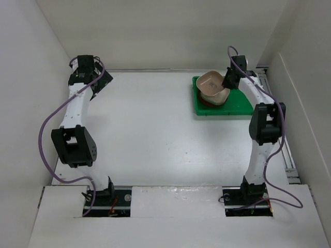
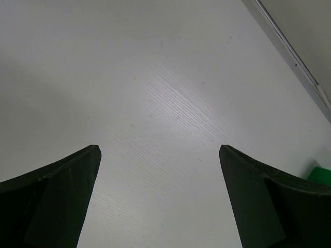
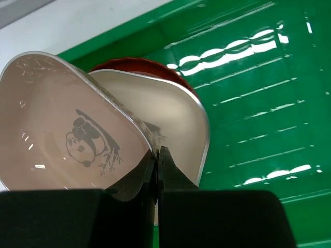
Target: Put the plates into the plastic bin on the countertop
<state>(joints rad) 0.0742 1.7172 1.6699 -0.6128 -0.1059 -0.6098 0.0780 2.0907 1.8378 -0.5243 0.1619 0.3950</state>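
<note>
The green plastic bin sits on the far right part of the white countertop, its far side close to the back wall. A stack lies at the bin's left end; at the bottom is a round red-orange plate, of which only an arc of rim shows; on it rests a cream rounded-square dish. Over these the tan-pink dish hangs tilted, its hollow turned toward the right wrist camera; a small panda print marks its glossy inner floor; whether its lower edge touches the cream dish cannot be told. The right gripper is clamped on this dish's near rim; its two dark fingers press together with the thin wall between them.

The bin's floor is shiny and ribbed, with bright reflections running along the ridges; its walls are low; green floor shows to the right of the stack, partly under the right arm.

The left gripper is spread wide and holds nothing; it hangs over matte countertop with a faint grain, near the far left corner; a sliver of green shows at the right edge of its wrist view. A broad stretch of countertop lies between the two arms.
</note>
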